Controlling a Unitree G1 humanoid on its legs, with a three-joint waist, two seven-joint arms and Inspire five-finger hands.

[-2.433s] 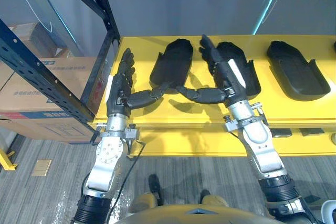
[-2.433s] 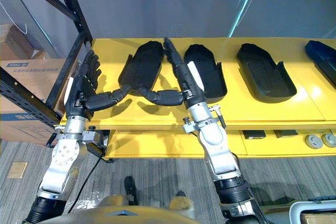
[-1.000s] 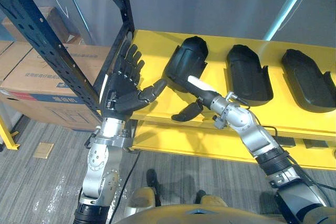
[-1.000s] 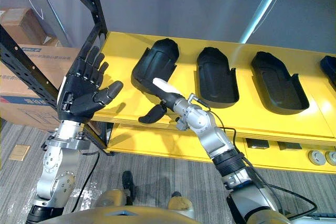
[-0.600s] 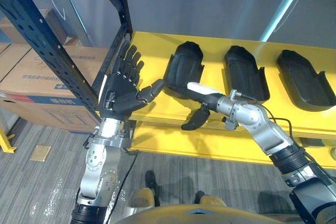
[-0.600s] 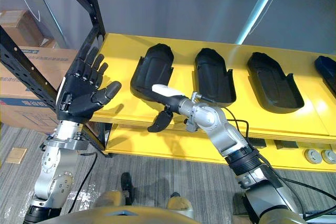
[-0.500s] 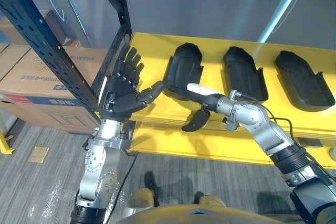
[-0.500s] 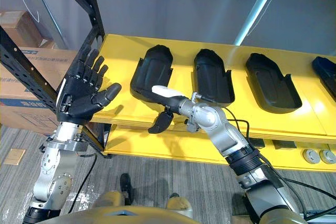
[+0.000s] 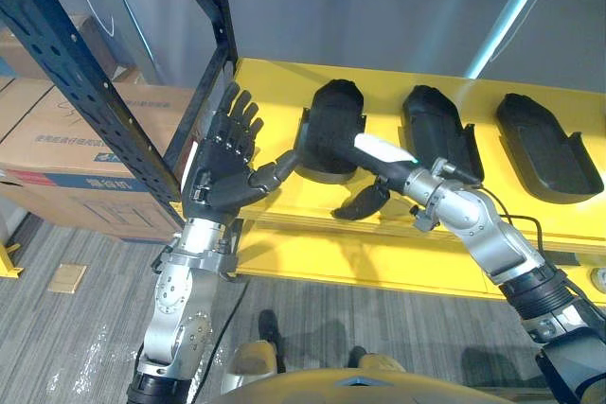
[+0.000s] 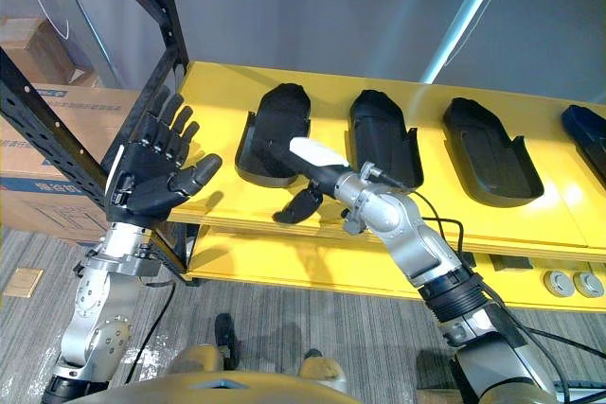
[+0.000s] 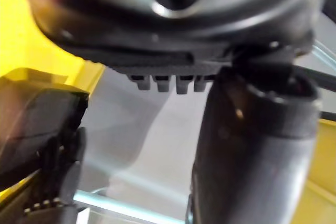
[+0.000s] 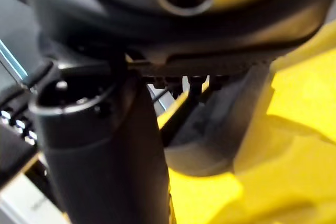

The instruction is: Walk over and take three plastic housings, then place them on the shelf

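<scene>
The right hand [image 9: 393, 166] is reaching farther over the leftmost plastic housing [image 9: 331, 120] on the yellow table [image 9: 279, 87], fingers spread open. The left hand [image 9: 220, 172] is staying spread open by the table's left edge, close to the blue rack upright [image 9: 76, 73].

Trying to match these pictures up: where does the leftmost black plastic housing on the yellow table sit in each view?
Left eye view: leftmost black plastic housing, upper middle, beyond the right hand.
Right eye view: housing left of centre.
Right wrist view: dark rounded shape past the hand.
Left wrist view: too blurred to tell.
Shared landmark: yellow table.
</scene>
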